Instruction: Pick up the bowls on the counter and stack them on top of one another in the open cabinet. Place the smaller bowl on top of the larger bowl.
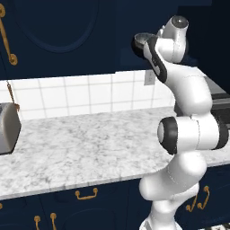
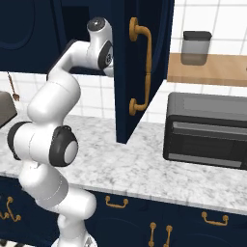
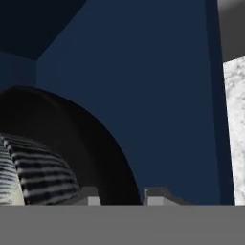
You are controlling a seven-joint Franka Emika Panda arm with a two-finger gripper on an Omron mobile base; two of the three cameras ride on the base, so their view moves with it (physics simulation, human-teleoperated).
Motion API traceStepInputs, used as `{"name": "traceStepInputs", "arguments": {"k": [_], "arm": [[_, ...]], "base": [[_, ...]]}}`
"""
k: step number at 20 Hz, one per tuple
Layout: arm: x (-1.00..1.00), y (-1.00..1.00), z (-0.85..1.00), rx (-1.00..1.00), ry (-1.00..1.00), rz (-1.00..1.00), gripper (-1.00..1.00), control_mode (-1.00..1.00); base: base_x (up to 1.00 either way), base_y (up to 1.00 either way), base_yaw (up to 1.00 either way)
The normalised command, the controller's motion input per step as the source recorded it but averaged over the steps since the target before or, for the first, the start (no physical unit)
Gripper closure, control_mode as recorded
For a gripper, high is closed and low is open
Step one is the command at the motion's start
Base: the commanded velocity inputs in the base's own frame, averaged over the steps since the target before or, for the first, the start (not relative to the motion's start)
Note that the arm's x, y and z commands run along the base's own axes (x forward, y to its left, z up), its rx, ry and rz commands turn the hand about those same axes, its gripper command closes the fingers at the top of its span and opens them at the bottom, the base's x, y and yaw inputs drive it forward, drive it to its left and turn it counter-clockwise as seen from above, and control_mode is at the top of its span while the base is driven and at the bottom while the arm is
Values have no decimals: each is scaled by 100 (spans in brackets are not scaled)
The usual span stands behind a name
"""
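Observation:
The larger bowl point(image 1: 138, 49), glossy black, rests in the open cabinet point(image 1: 121, 49) above the counter point(image 1: 90, 143), with the smaller bowl point(image 1: 143, 38), grey inside, sitting in it. My arm reaches up to them, and its hand covers the fingers in the left base view. Seen from the hand, the larger bowl point(image 3: 72, 124) bulges in from the left against the cabinet's navy wall point(image 3: 162, 95). A grey striped surface, probably the smaller bowl point(image 3: 43, 177), lies at the lower left. My gripper point(image 3: 122, 198) stands open by a narrow gap, the black bowl's edge behind it.
A silver toaster point(image 1: 6, 128) sits at the counter's left end. The cabinet door point(image 2: 140, 67) with its gold handle stands swung out beside my arm. Further right are a dark toaster oven point(image 2: 207, 130) and a grey canister point(image 2: 195, 48) on a wooden shelf.

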Motion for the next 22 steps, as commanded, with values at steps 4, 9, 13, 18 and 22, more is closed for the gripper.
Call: {"name": "traceStepInputs", "arguments": {"k": [4, 9, 13, 18, 22], "arm": [[-33, 0, 0, 0, -3, 0, -100, -100], [-100, 0, -25, 0, -19, 0, -100, -100], [-100, 1, -62, 0, -28, 0, -100, -100], [-100, 17, -98, -3, -23, 0, -100, -100], [-100, 21, -100, -37, -18, 0, -100, -100]], "base": [[0, 0, 0], [0, 0, 0], [0, 0, 0], [0, 0, 0], [0, 0, 0]]}}
